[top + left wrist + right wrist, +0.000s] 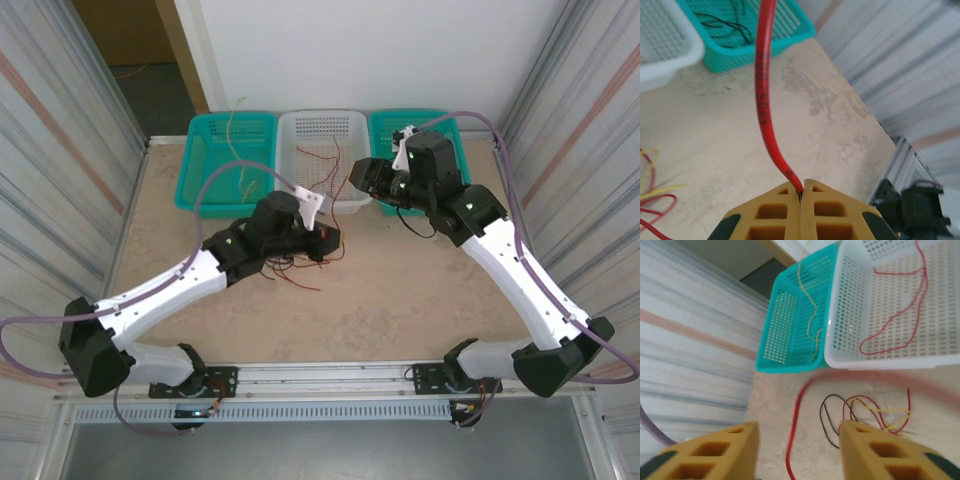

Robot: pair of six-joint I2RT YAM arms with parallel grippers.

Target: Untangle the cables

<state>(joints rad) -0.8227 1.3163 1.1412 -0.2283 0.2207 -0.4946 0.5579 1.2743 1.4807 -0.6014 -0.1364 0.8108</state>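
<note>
**Ana:** What stands around the work?

**Ben:** Ribbed metal walls (60, 150) at 3 and 9 o'clock of the beige speckled table (400, 300), and thick lilac hoses (470, 114) trailing off both arms. The right arm's black wrist hangs over the 1 o'clock corner and covers much of the basket there.

**Ana:** And the cables?

**Ben:** A loose tangle (295, 265) of thin red, black and pale yellow wires lies on the table just left of centre, under the left arm's wrist. The left gripper (801, 189) has its yellow fingers pressed together on one thin red cable (762, 100), which rises from the pinch and bends away toward 12 o'clock. The right gripper (797, 432) stands with its fingers well apart and grips nothing. In its wrist view a red strand runs through the gap, touching neither finger, and the tangle lies beyond at 2 o'clock.

**Ana:** The containers?

**Ben:** Three perforated plastic baskets sit side by side along the 12 o'clock edge. The teal left basket (200, 170) holds a yellow-tan wire (812, 315). The white middle basket (850, 315) holds a red wire (900, 315) in open loops. The teal right basket (765, 45) holds a black wire (725, 22).
</note>
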